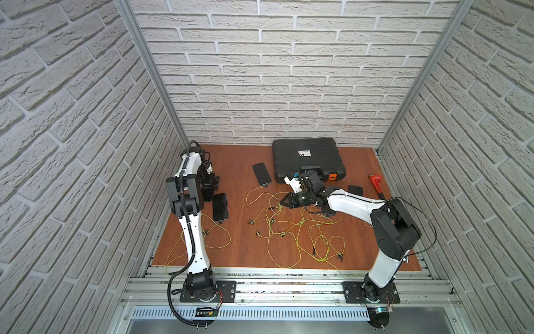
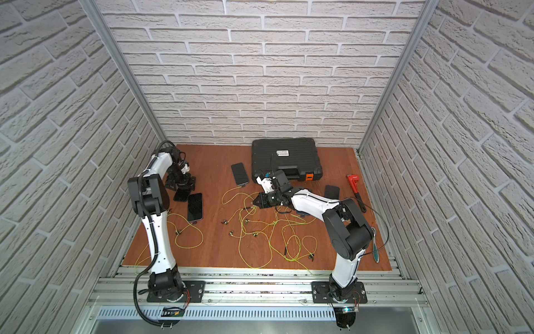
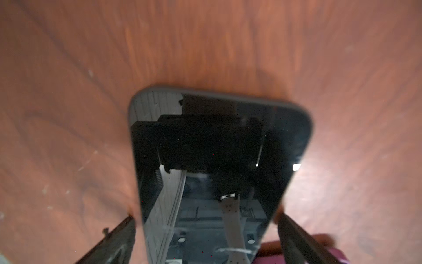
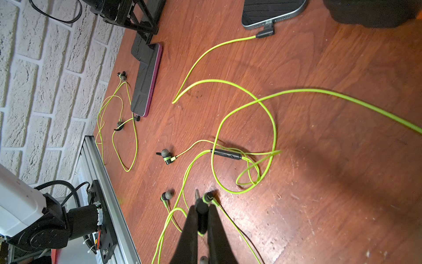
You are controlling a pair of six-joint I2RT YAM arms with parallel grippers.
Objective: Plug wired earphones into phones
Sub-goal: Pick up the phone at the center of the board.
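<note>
Brick-patterned walls close in a brown wooden desk (image 1: 231, 162) on three sides. Near its far left corner, the left claw (image 3: 205, 218) stands over a black phone (image 3: 217, 141) that lies flat on the wood. Its fingers (image 3: 118, 237) are spread wide, one just beside each long edge of that phone. They do not press on it yet.

Toward the middle of the desk, the right claw (image 4: 202, 212) is closed tight on a small dark plug (image 4: 196, 195), whose metal tip sticks out past the fingertips. The plug points toward the left edge of the desk and touches no phone. It belongs to the yellow-green earphones (image 4: 226, 154), whose thin cables lie in tangled loops across the middle and near part of the desk, with earbuds scattered among them.

A second phone (image 1: 261, 173) lies by the far edge, just beside a black case (image 1: 306, 156), with a cable plugged into its near end. A third phone (image 1: 220, 206) lies near the left edge, just beside the one under the left claw, and also has a plug in its near end. A fourth phone (image 1: 355, 190) lies toward the right edge, beyond the right arm (image 1: 352, 202).
</note>
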